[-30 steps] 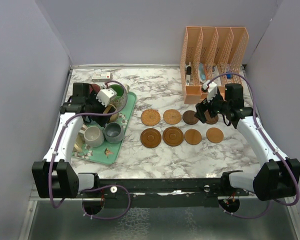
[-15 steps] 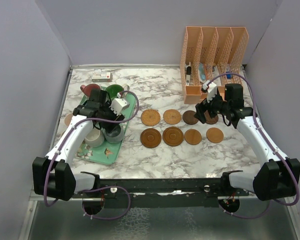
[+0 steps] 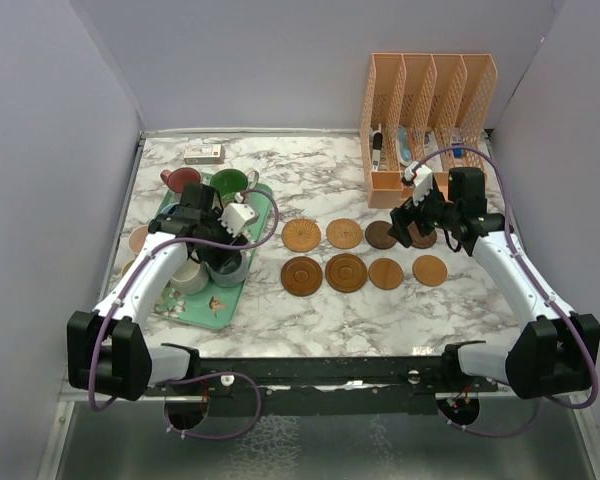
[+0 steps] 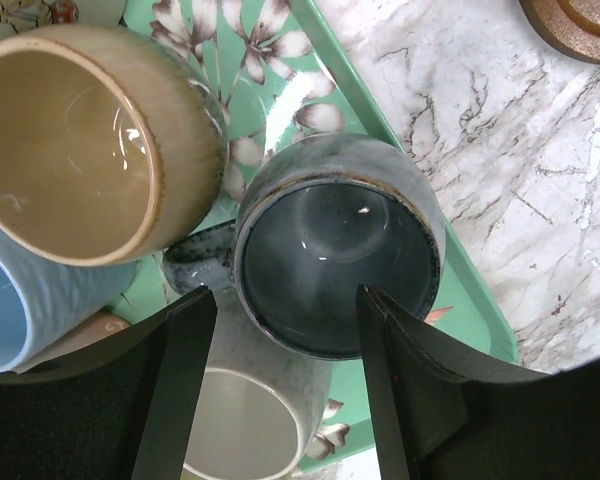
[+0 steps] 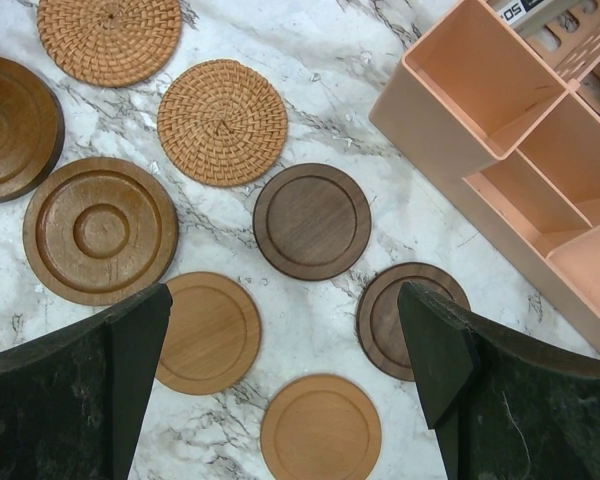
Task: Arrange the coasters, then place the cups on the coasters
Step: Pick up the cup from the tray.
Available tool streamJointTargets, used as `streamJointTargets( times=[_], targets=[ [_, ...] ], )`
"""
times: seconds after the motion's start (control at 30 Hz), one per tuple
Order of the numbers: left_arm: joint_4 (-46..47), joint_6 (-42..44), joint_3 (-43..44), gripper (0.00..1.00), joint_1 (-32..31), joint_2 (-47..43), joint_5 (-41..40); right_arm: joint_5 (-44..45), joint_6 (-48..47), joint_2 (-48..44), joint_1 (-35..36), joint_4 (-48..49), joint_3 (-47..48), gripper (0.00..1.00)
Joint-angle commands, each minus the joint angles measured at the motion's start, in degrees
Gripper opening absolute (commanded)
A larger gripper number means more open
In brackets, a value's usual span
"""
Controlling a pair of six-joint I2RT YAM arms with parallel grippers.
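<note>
The left end effector (image 4: 282, 292) hangs low over the dark grey-teal mug (image 4: 325, 235), which stands on the tray (image 3: 220, 312) by its right edge. Its jaws stand partly apart, one beside the mug's wall on the handle side, the other over its mouth; I cannot tell whether either bears on it. The right end effector (image 5: 285, 290), jaws spread wide and holding nothing, hovers over the coasters (image 5: 312, 220), well right of the tray.

The step, as I judge it, is taking this mug off the tray. The jaws should sit squarely on the mug before closing, clear of the tan mug (image 4: 75, 150) just beside it. The lift should go straight up until the base clears the tray's lip, then across to the ringed coaster (image 3: 302, 274) nearest the tray's right edge, and the mug should be set down centred. A skewed pinch could tip the mug against its neighbours.

Counted:
- One table (image 3: 310, 170).
- One peach organiser (image 3: 430, 90), four slots, behind and far right of the tray.
- One tray.
- Seven cups that I can find: the red mug (image 3: 180, 180) and green mug (image 3: 228, 183) at the tray's far end; the tan, the blue mug (image 4: 0, 310), the dark grey-teal and the cream mug (image 3: 187, 279) on the tray; a pinkish rim (image 3: 137, 240) just left of the tray, which I take for a seventh. An eighth may hide under the arm.
- Eight coasters in two rows of four right of the tray: two woven, two ringed, two dark, two plain.
- One small box (image 3: 202, 153) behind the tray.
</note>
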Motion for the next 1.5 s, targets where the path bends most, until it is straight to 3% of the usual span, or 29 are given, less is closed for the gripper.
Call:
streamJointTargets(
  times=[0.0,0.37,0.6,0.83,1.17,1.47],
  targets=[
    [1.53,6.4,1.66,0.62,-0.34,0.94,4.49,-0.05,-0.86,0.69,-0.24,-0.28,-0.09,0.98],
    [0.51,20.32,5.13,0.58,-0.82,5.31,9.96,-0.04,-1.1,0.66,-0.24,-0.42,-0.13,0.98],
    [-3.57,30.03,8.7,0.45,-1.48,9.84,11.47,0.05,-1.15,1.04,-0.26,-0.65,-0.09,0.98],
    [-10.63,41.23,10.6,0.42,-2.21,12.39,12.2,0.23,-1.27,1.37,-0.22,-0.78,0.0,0.98],
    [-11.97,44.24,12.47,0.34,-4.05,18.13,8.68,0.69,-1.34,1.79,-0.24,-0.79,-0.05,0.98],
    [-12.93,42.51,11.8,0.18,-4.43,18.43,6.94,0.76,-1.38,1.84,-0.25,-0.94,0.1,0.98]
  ],
)
